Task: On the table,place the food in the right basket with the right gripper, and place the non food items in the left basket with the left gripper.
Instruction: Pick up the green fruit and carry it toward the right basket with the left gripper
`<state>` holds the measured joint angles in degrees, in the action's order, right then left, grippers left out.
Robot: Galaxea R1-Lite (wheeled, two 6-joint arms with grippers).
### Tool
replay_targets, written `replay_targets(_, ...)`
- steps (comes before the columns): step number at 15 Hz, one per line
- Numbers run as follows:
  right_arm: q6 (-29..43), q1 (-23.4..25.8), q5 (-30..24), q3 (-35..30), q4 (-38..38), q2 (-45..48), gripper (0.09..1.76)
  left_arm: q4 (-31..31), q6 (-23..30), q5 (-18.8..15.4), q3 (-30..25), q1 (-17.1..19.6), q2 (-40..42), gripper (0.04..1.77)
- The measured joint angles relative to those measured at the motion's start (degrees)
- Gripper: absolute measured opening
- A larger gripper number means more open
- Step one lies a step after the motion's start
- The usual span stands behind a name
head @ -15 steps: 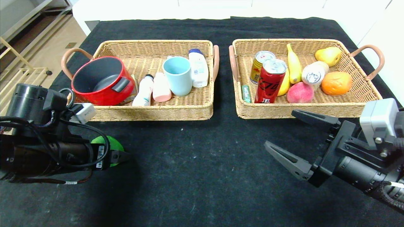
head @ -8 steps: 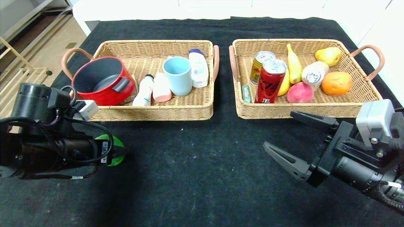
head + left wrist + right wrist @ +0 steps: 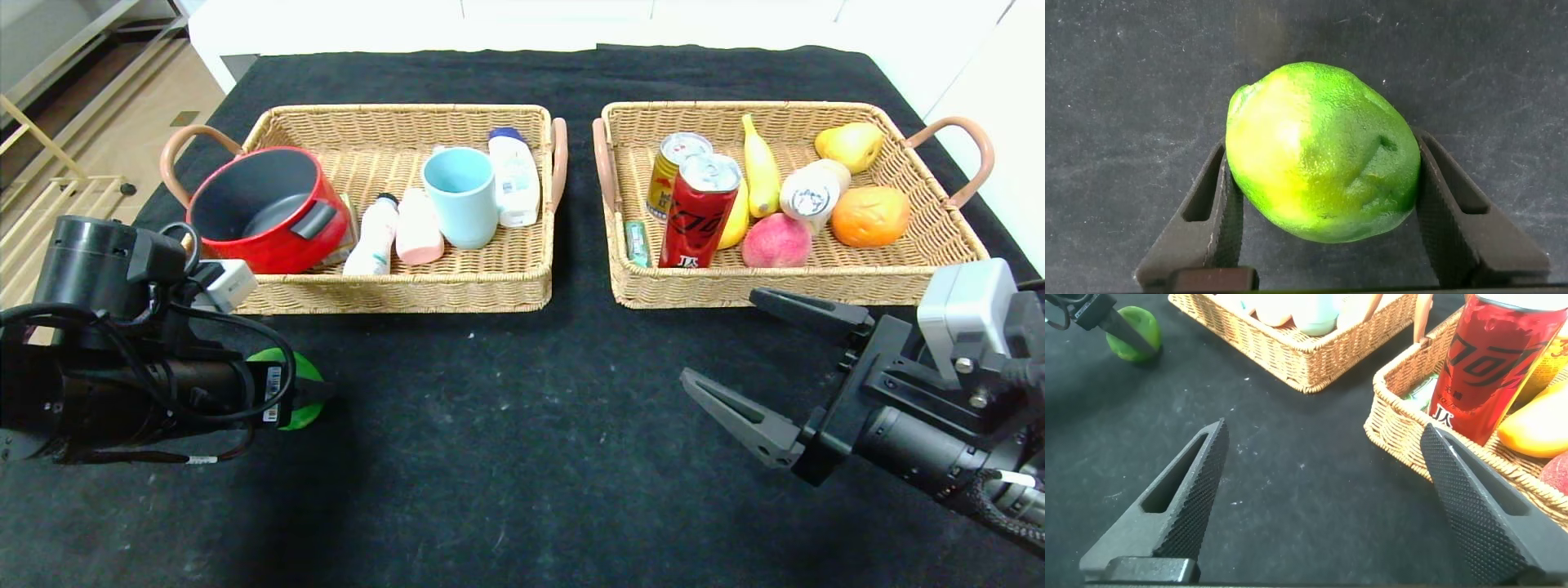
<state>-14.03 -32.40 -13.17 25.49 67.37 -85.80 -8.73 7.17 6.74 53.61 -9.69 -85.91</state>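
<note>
- A green lime-like fruit [image 3: 1319, 151] is seen on the black counter [image 3: 522, 425] near its left edge, in front of the left basket [image 3: 392, 286], and is clamped between the fingers of the left tool [image 3: 1321, 212], which appear pressed against its two sides
- A sorting error is judged the main risk: the fruit looks like food, which is meant for the right basket [image 3: 784, 282] by the right tool [image 3: 755, 367], yet it is held by the left tool; if it is carried straight ahead, it would be dropped among the non-food items
- A slip is possible, since the fruit is round and smooth and is gripped only across its widest part; it could be squeezed out on lifting and rolled off the counter's left edge
- If the fruit is lifted too low, the front wall of the left basket could be struck, and the red pot [image 3: 265, 208] standing just behind that wall could be knocked
- The right tool is held wide open and empty above the counter near the front right corner, in front of the right basket; if a hand-over is tried, the two tools could be brought into collision over the middle of the counter
- The red can [image 3: 698, 212] standing upright near the right basket's front wall could be toppled by a careless placement
</note>
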Motion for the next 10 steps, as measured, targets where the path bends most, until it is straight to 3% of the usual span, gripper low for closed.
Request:
replay_targets(7,0.20,0.10,-0.09,0.06,-0.06,0.24,1.71,-1.38,-0.39,-0.16,-0.23,-0.15,3.28,1.22)
replay_targets(10,0.30,0.07,-0.11,0.35,-0.41,1.05,1.71,-1.40,-0.30,-0.51,-0.01,-4.47,7.38,1.21)
